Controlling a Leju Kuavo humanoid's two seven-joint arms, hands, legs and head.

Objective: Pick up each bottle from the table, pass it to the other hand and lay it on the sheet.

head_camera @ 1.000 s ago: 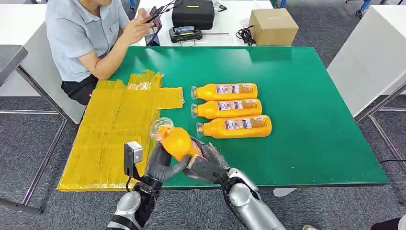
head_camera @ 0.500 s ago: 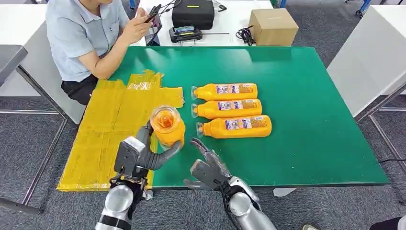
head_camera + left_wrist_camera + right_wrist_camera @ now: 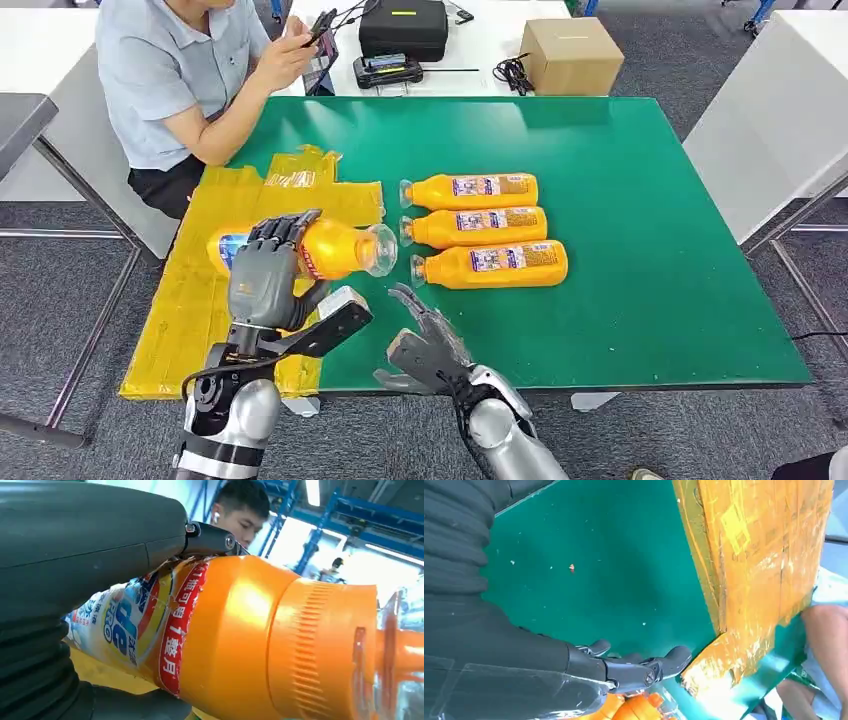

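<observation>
Glossy orange plastic bottle (image 3: 330,249); crinkled, shiny yellow sheet (image 3: 220,280).

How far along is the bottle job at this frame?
Nothing lies on the yellow sheet yet. The handover looks done: the left robot hand holds one bottle over the sheet, and the right robot hand is open. Three bottles wait on the green table.
</observation>
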